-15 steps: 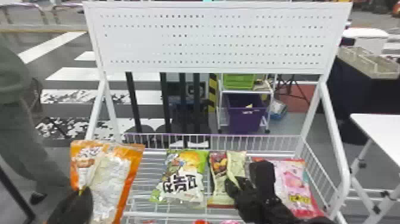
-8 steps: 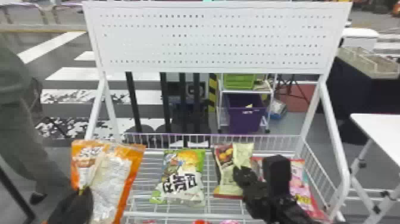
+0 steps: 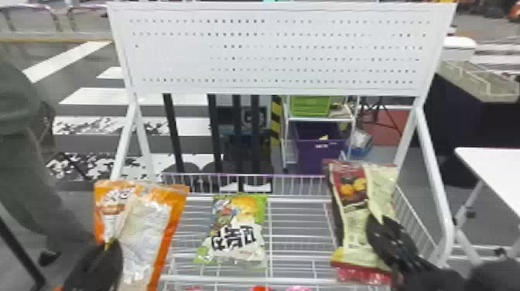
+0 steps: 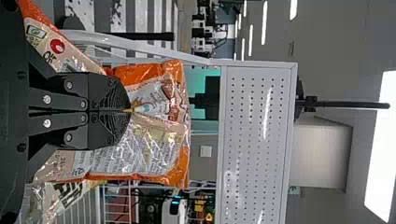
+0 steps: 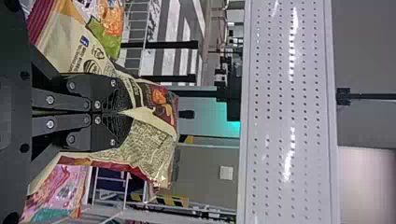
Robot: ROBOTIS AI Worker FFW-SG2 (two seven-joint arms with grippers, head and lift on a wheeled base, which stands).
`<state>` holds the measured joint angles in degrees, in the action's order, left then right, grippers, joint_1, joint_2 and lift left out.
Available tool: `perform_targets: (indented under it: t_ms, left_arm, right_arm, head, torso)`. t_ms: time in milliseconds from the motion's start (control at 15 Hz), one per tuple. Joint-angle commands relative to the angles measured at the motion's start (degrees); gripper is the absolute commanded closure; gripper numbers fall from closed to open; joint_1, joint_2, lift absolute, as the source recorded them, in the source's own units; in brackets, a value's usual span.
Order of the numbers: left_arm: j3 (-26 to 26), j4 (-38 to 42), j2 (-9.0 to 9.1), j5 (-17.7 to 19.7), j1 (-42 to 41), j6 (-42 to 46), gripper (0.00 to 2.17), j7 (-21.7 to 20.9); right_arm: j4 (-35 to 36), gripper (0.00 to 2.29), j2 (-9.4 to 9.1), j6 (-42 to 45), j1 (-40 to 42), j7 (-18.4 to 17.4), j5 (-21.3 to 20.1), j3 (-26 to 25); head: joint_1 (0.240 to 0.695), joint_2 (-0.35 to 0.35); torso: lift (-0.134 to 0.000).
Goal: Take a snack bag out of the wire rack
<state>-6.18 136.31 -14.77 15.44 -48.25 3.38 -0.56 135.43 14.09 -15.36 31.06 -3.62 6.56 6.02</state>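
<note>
holding an orange snack bag (image 3: 149, 228) upright in the closed left gripper (image 3: 110, 244), at the left side of the wire rack (image 3: 300, 199); pinching a red-and-cream snack bag (image 3: 350, 228) in the closed right gripper (image 3: 378, 221), raised over the right side; including a green-and-white snack bag (image 3: 234, 232) lying between.

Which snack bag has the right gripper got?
The cream and dark-red bag, pinched in the right gripper. The orange bag is in the left gripper; the green-and-white bag and pink bag lie in the wire rack.
</note>
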Motion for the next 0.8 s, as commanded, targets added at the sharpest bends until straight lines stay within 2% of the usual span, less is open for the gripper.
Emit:
perform_targets:
  t_ms: [0, 200, 267, 533, 733]
  left_arm:
    - [0.0, -0.1, 0.0, 0.1, 0.1, 0.0, 1.87, 0.0]
    - [-0.2, -0.3, -0.08, 0.3, 0.2, 0.0, 1.87, 0.1]
    - [-0.2, -0.3, -0.17, 0.5, 0.3, 0.0, 1.87, 0.1]
    - [-0.5, -1.2, -0.52, 0.9, 1.0, 0.4, 1.87, 0.6]
    - [-1.4, -1.0, -0.88, 1.5, 0.9, 0.7, 1.87, 1.3]
  right_arm:
    - [1.3, 2.25, -0.91, 9.8, 8.5, 0.2, -0.4, -3.3]
    - [3.0, 2.25, -5.22, 18.4, 18.0, 4.1, -0.7, -8.0]
    - [3.4, 2.25, -6.09, 20.5, 20.5, 5.2, -0.7, -9.5]
    - [4.1, 2.25, -8.47, 22.3, 26.7, 9.4, -0.8, -13.0]
    - [3.7, 2.25, -8.91, 22.6, 27.1, 10.6, -0.9, -12.9]
  head:
    - [0.499, 0.0]
    - [0.499, 0.0]
    - [0.499, 0.0]
    - [0.499, 0.0]
    - [0.499, 0.0]
  torso:
    - [0.0]
    - [0.0]
    - [0.0]
    - [0.0]
    - [0.0]
